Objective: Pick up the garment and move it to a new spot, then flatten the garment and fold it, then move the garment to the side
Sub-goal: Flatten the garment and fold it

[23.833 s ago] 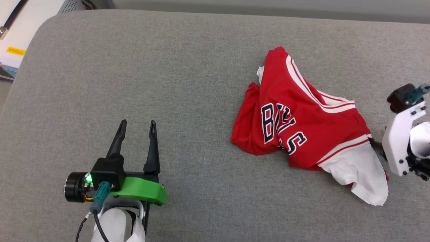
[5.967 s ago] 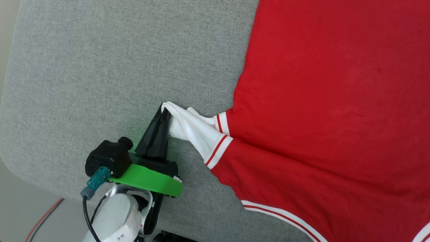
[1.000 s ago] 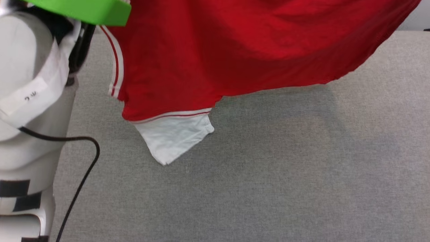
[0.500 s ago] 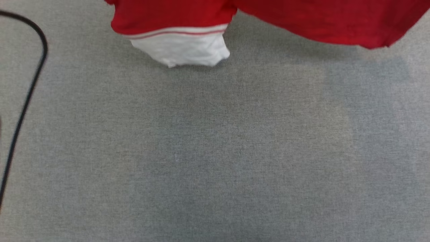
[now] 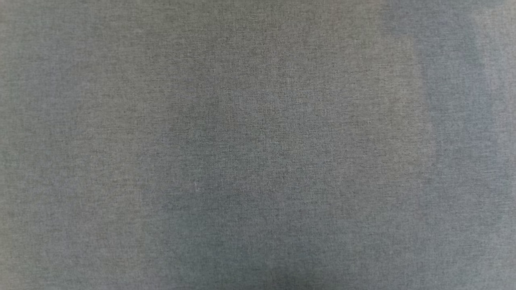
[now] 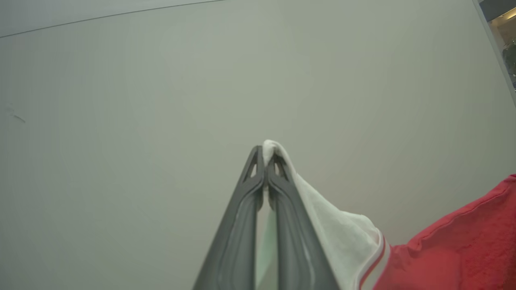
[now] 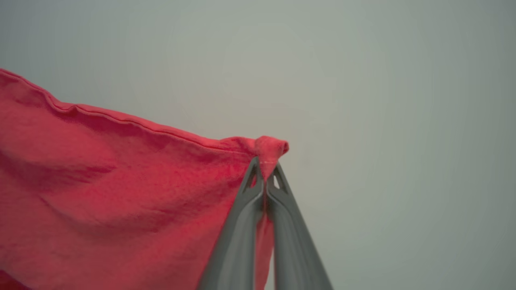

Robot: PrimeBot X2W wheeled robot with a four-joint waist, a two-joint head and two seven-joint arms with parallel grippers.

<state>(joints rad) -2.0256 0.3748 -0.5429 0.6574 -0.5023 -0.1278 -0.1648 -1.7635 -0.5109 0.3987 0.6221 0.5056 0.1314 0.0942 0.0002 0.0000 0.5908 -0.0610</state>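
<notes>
In the left wrist view my left gripper [image 6: 265, 155] is shut on the tip of the garment's white sleeve [image 6: 334, 229]. The striped trim and red body of the garment [image 6: 455, 249] hang off to the lower right. In the right wrist view my right gripper [image 7: 265, 167] is shut on a red hemmed corner of the garment [image 7: 121, 185], whose cloth spreads left in loose folds. Both grippers hold the garment up in front of a pale plain wall.
The head view looks straight down on the grey fabric surface [image 5: 258, 145], with soft shadows across it. A pale wall [image 6: 161, 100] lies behind the left gripper, and a dark edge with a bright opening [image 6: 506, 44] shows at that view's far right.
The head view has shifted: the red cloth, white sleeve and black cable seen along its top and left half a second ago have gone out of frame, leaving grey fabric.
</notes>
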